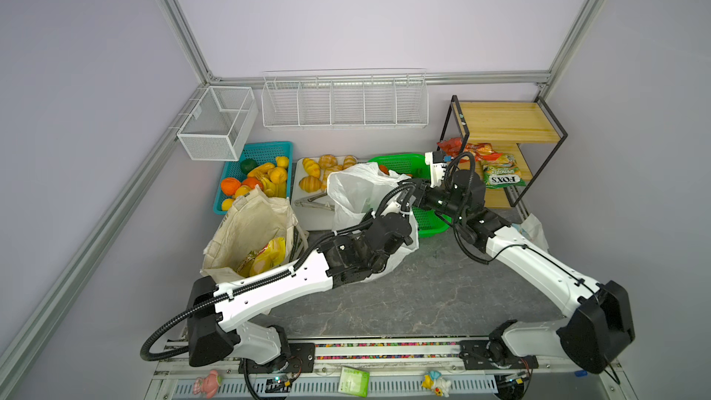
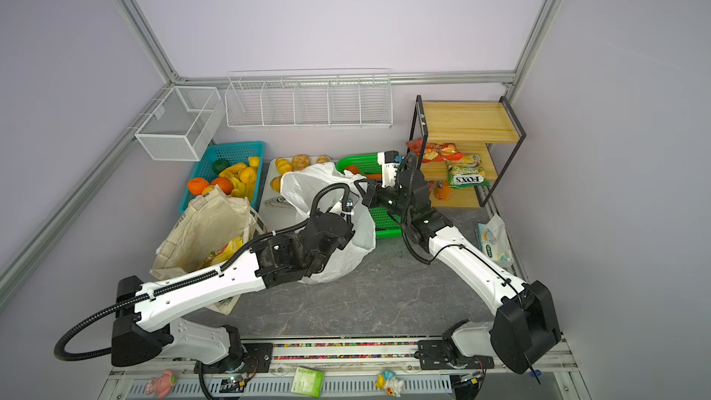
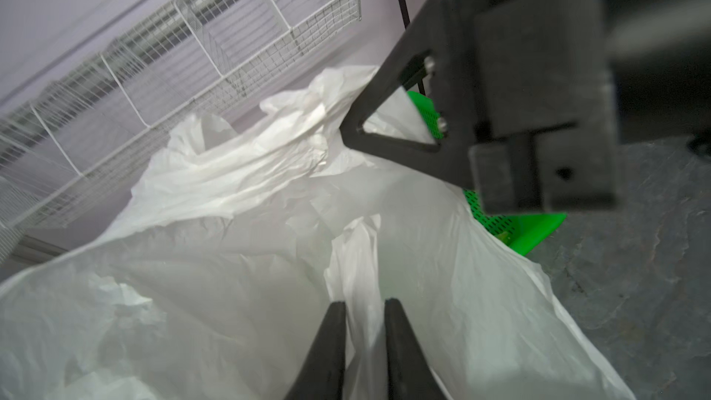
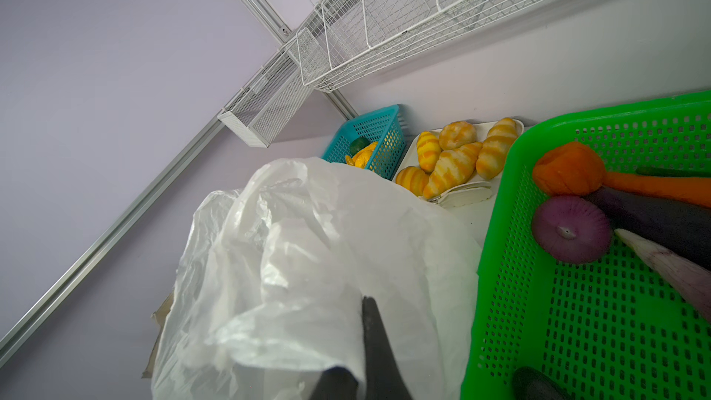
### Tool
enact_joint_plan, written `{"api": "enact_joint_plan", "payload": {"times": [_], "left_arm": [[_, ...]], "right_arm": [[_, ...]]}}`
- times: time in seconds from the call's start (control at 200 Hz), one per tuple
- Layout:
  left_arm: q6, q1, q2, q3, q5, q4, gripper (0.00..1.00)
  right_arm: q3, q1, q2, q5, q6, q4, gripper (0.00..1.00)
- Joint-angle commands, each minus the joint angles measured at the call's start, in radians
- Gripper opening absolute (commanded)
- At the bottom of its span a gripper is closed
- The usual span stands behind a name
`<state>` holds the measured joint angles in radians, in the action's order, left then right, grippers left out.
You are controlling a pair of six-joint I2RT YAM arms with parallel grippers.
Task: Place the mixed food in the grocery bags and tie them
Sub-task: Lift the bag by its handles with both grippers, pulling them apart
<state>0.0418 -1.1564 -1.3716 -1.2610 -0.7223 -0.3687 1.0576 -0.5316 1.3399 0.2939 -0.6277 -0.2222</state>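
The white plastic bag (image 1: 358, 190) (image 2: 307, 186) stands open mid-table, with both arms at its mouth. My left gripper (image 3: 365, 302) is shut on a twisted fold of the bag's film (image 3: 358, 263). My right gripper (image 4: 356, 313) is shut on the bag's rim (image 4: 307, 244) on the side by the green basket (image 4: 500, 225); film drapes over one finger. In that basket lie a purple onion (image 4: 569, 228), an orange carrot (image 4: 661, 188) and a round orange-red vegetable (image 4: 565, 169). The cream canvas tote (image 1: 250, 225) (image 2: 207, 225) stands left of the bag, with yellow snack packets (image 1: 269, 255) inside.
A teal basket (image 1: 254, 155) of oranges and lemons and a tray of croissants (image 1: 319, 171) sit behind the bags. A wooden shelf (image 1: 508, 125) at the back right holds a red packet and a FOX'S packet (image 1: 502, 177). Wire baskets (image 1: 344, 101) hang on the wall.
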Motion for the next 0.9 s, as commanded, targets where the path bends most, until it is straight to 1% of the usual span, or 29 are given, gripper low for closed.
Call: {"api": "enact_joint_plan", "payload": {"times": [0.0, 0.085, 0.14, 0.23, 0.305, 0.385, 0.45, 0.505, 0.585, 0.675, 0.82, 0.895], "left_arm": [[-0.095, 0.042, 0.11, 0.057, 0.165, 0.063, 0.0], [-0.09, 0.055, 0.228, 0.108, 0.229, 0.118, 0.0], [-0.114, 0.084, 0.305, 0.142, 0.307, 0.15, 0.0], [-0.201, 0.188, 0.429, 0.19, 0.478, 0.193, 0.0], [-0.258, 0.275, 0.502, 0.198, 0.575, 0.193, 0.0], [-0.27, 0.331, 0.565, 0.189, 0.614, 0.178, 0.0], [-0.265, 0.362, 0.602, 0.179, 0.608, 0.167, 0.0], [-0.264, 0.387, 0.611, 0.162, 0.595, 0.148, 0.0], [-0.279, 0.42, 0.591, 0.137, 0.601, 0.139, 0.0], [-0.303, 0.432, 0.535, 0.107, 0.647, 0.148, 0.0], [-0.348, 0.432, 0.418, 0.064, 0.748, 0.2, 0.0], [-0.369, 0.432, 0.357, 0.048, 0.805, 0.219, 0.0]], "right_arm": [[-0.038, 0.006, -0.048, 0.017, 0.007, -0.067, 0.07], [-0.055, 0.006, -0.083, 0.02, 0.025, -0.08, 0.07], [-0.079, 0.003, -0.112, 0.034, 0.033, -0.128, 0.07], [-0.112, -0.009, -0.162, 0.069, 0.053, -0.2, 0.07], [-0.117, -0.02, -0.198, 0.106, 0.073, -0.198, 0.07], [-0.094, -0.02, -0.225, 0.186, 0.092, -0.132, 0.07], [-0.048, -0.022, -0.242, 0.261, 0.13, -0.013, 0.08], [-0.025, -0.025, -0.271, 0.288, 0.16, 0.065, 0.08], [-0.019, -0.027, -0.343, 0.241, 0.206, 0.15, 0.08], [-0.009, -0.031, -0.433, 0.163, 0.275, 0.234, 0.08], [0.003, -0.031, -0.552, 0.011, 0.359, 0.343, 0.08], [-0.005, -0.031, -0.594, -0.091, 0.389, 0.401, 0.08]]}}
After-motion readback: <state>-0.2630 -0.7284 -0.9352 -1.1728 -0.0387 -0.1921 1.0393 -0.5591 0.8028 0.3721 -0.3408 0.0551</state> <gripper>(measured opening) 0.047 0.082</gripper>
